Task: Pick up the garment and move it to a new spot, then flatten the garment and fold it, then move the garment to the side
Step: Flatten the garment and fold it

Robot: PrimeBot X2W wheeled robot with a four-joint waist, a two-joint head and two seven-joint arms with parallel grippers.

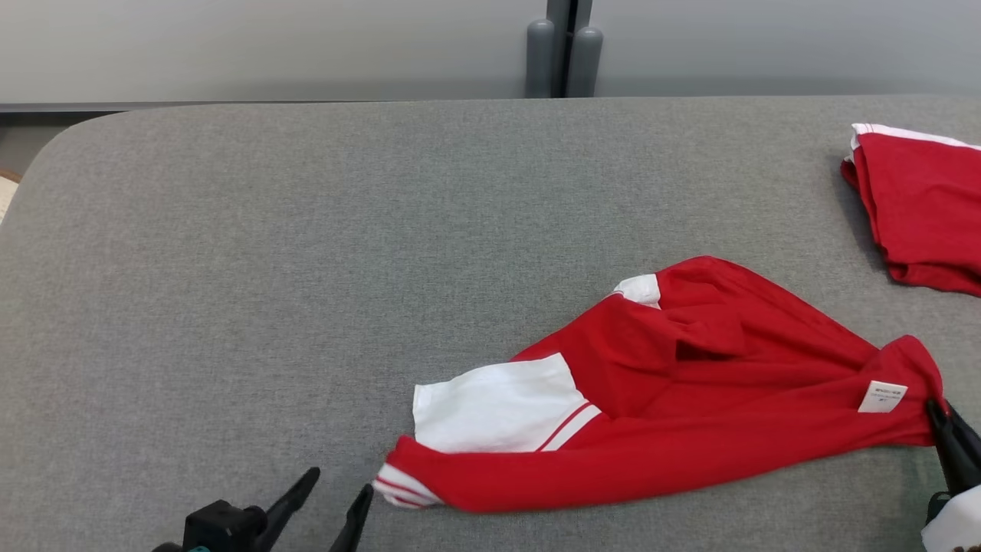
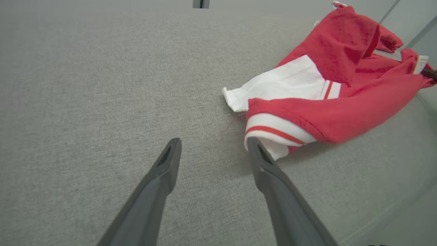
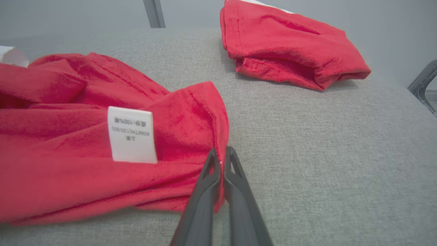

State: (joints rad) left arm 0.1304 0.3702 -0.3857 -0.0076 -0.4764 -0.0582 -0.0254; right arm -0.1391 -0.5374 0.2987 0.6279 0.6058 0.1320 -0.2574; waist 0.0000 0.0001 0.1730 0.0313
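Left tool (image 1: 339, 483) is gaping wide at 7 o'clock; right tool (image 1: 936, 410) is pinching one garment (image 1: 690, 399).
It is lying at 5 o'clock on the desk (image 1: 306, 268); a second, folded garment (image 1: 923, 207) is sitting at 2 o'clock.

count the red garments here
2. The crumpled red-and-white garment lies near middle-right, its right end pinched by the right gripper. The folded red garment sits at the far right, cut off by the head view's edge; more could lie beyond.

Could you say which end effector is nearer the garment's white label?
The right end effector, gripping the red garment beside its white label; the left end effector is by the striped cuff.
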